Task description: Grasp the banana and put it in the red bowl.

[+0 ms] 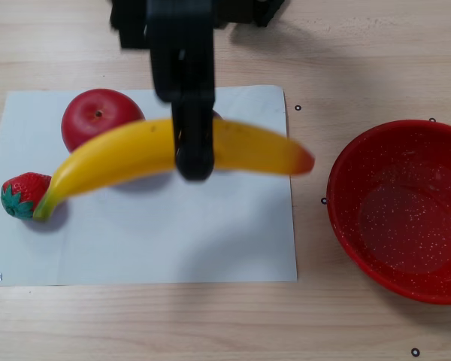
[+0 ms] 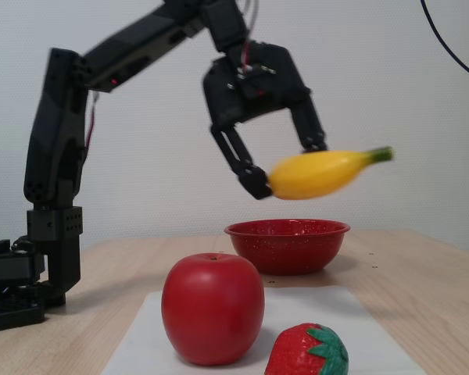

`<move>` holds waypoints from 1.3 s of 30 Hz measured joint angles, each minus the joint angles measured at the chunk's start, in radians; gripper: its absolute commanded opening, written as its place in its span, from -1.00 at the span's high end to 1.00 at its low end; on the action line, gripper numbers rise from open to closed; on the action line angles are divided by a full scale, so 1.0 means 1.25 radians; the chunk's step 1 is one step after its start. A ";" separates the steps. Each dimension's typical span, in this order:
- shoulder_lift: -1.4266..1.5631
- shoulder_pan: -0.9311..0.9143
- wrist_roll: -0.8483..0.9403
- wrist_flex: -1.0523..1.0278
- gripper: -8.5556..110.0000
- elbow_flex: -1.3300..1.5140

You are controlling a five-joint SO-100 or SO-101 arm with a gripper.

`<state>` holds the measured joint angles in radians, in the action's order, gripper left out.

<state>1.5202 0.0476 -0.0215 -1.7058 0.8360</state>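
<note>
Even, bright indoor light is seen in both views. Motion blur is smeared along the banana [image 1: 135,154] and the claw [image 1: 192,143] in the other view, and along the banana's green stem in the fixed view. Soft shadows are cast on the white sheet [image 1: 173,233]. Glare is caught inside the red bowl [image 1: 406,218].

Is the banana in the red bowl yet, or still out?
Out. The banana hangs in the air, clamped between the gripper fingers, above the table. The red bowl is empty in the other view.
</note>
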 measured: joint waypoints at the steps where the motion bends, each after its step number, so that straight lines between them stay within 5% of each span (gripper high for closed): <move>1: 0.033 -0.004 -0.004 0.015 0.85 0.029; 29: 0.156 -0.487 0.010 0.322 0.85 0.107; 39: -0.029 -0.514 -0.013 0.391 0.39 0.152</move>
<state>1.4834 -0.5952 -0.0383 -1.2164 1.0262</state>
